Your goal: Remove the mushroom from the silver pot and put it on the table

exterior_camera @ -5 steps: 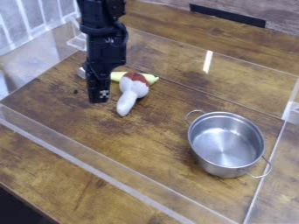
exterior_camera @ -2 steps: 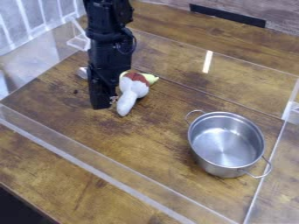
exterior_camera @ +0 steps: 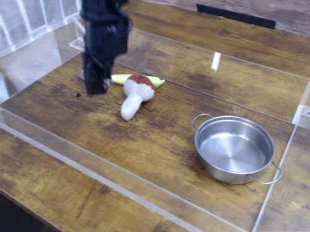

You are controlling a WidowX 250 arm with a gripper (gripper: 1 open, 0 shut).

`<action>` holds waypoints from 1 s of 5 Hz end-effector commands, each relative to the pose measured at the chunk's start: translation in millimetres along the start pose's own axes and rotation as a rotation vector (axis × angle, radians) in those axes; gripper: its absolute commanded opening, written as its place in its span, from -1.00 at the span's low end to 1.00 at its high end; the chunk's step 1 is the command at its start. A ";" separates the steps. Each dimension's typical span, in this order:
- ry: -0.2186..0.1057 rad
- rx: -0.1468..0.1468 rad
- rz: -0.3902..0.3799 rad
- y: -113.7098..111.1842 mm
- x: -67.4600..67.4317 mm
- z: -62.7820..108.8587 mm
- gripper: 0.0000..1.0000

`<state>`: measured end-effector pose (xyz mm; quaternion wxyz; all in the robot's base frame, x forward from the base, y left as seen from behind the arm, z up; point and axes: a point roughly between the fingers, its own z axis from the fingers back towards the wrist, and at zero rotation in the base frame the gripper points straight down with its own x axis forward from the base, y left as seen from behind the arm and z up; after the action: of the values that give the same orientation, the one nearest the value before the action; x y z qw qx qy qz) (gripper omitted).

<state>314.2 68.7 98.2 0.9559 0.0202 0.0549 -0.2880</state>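
Hand pointing down, fingers pressed together, gripping nothing, hanging just above worktop at upper left. Mushroom lying on its side on worktop just right of hand, not touching it, red-brown cap toward back, white stem toward front. Yellow-green thing peeking out behind cap. Silver pot standing empty, well apart at lower right, near acrylic wall.

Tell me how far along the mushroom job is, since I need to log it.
Barely begun, it seems. The silver pot is empty, and the mushroom lies on its side on the table, well apart from the pot. Nothing is in hand: the claw is shut, holding nothing, just left of the mushroom. Probably picking up the mushroom and putting it in the pot is still left.
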 end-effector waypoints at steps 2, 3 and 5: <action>-0.043 0.082 0.006 14.0 -11.1 38.8 -1.00; -0.029 0.092 0.065 9.9 -11.7 42.2 -1.00; -0.008 0.098 0.232 -1.1 -13.4 40.0 -1.00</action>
<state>305.3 75.5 112.7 0.9799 0.0549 0.0732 -0.1773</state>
